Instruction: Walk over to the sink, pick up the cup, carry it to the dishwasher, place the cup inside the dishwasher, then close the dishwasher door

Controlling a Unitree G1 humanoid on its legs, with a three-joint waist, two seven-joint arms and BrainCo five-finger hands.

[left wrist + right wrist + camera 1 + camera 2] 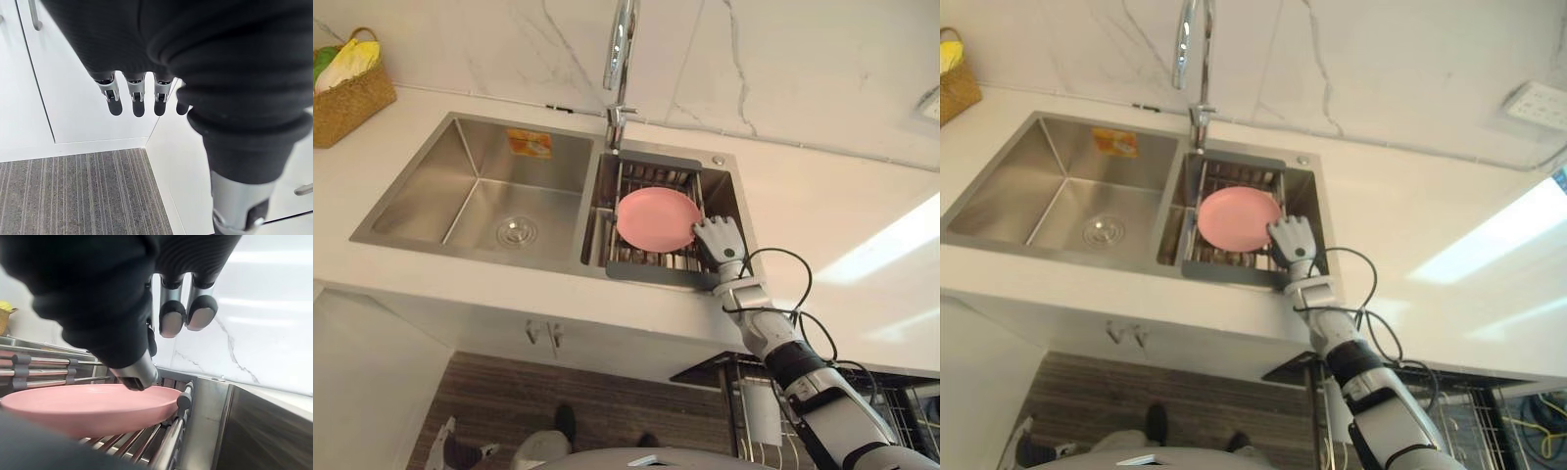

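Fingers (pixel 172 318) of right hand (pixel 718 240) closed – thumb at rim of pink plate (pixel 656 217) on sink rack (pixel 656 275); prob. light, stiff, slippery, fragile – pinch the near rim; left hand (pixel 137 93) idle, fingers straight.

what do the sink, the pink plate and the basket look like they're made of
Sink: brushed stainless steel, grey with soft reflections. Plate: smooth, even pink with a dull sheen, likely plastic, possibly glazed ceramic. Basket: woven straw or wicker, tan with a visible weave.
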